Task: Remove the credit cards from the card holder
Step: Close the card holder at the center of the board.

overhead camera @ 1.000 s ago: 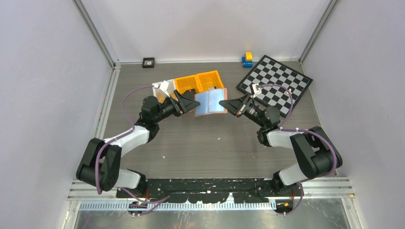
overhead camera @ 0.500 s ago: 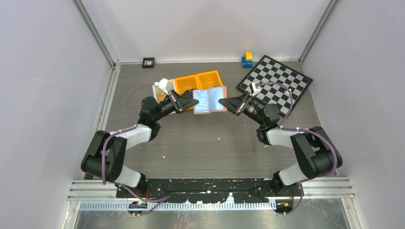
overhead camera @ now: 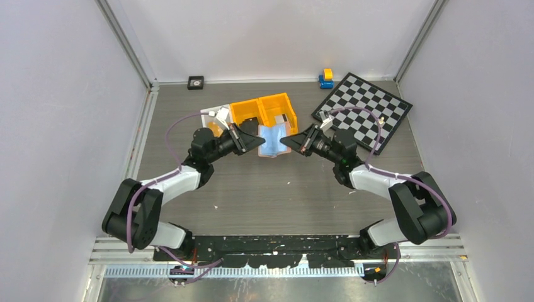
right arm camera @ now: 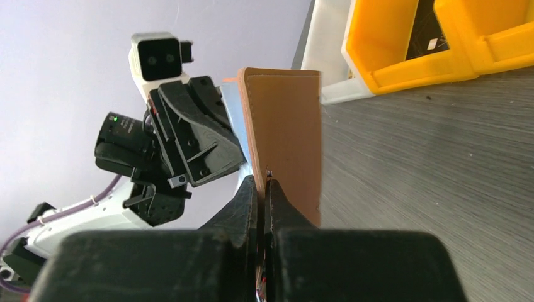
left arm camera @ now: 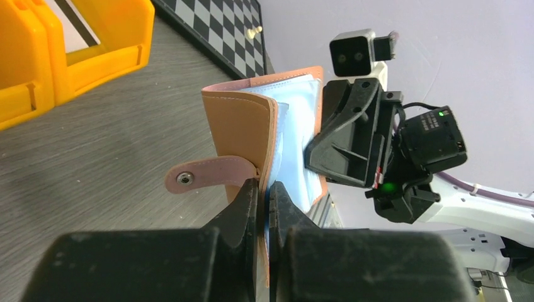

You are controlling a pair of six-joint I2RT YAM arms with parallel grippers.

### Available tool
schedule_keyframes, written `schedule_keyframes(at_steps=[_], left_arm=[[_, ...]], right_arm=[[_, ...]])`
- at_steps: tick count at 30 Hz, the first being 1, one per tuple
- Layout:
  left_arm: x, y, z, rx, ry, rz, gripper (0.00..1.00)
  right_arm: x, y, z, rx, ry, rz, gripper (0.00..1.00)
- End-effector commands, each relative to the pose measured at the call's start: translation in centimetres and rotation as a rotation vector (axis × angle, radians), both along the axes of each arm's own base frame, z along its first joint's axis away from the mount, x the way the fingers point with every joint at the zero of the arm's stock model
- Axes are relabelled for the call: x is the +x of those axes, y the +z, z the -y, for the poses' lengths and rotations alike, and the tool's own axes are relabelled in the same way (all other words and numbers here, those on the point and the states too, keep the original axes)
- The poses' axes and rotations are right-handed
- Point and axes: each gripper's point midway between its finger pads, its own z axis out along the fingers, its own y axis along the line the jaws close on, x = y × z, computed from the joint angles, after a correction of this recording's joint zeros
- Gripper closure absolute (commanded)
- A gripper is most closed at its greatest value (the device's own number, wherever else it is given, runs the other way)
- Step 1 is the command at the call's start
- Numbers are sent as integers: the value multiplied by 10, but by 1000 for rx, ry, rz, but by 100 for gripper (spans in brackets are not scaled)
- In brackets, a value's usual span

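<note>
Standing half open between the two arms, the card holder is held over the table, just in front of the orange bins. Its tan covers spread in a narrow V, with glossy pale blue pockets showing between them. Whether the credit cards sit in those pockets cannot be told. The snap tab hangs loose from the cover on the left arm's side.

The left jaws are pressed together on the edge of that cover, right by the tab. The right jaws are pressed together on the edge of the opposite cover. The left arm and right arm reach in from either side, their tips facing each other across the holder.

A white block sits against the bins' left end. A chessboard lies to the right of the bins, set at an angle, with a small blue and yellow toy at its far corner. A small black square item rests at the table's far edge on the left.
</note>
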Motion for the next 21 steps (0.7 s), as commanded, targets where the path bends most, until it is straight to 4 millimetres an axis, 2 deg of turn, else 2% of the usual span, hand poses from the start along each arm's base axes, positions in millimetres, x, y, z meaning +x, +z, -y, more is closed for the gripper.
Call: schedule_keyframes(at_steps=[1, 4, 6, 8, 10, 14, 16, 21], left_arm=[[-2, 15, 22, -17, -76, 49, 100], [-1, 11, 21, -10, -68, 35, 100], [6, -1, 18, 32, -23, -23, 97], [13, -22, 12, 112, 22, -108, 82], [16, -34, 8, 172, 42, -138, 68], [19, -44, 0, 244, 82, -168, 45], [20, -52, -9, 300, 114, -196, 36], [25, -48, -31, 363, 212, -165, 31]], right_arm=[[-7, 12, -24, -34, 70, 68, 100], [-5, 5, -21, -89, 43, 55, 100], [0, -3, -13, -159, -6, 40, 100], [6, -18, 0, -283, -72, -2, 100], [12, -30, 16, -407, -139, -37, 100], [20, -40, 39, -587, -230, -53, 100], [17, -45, 42, -673, -224, -67, 100], [12, -61, 37, -841, -165, -97, 100]])
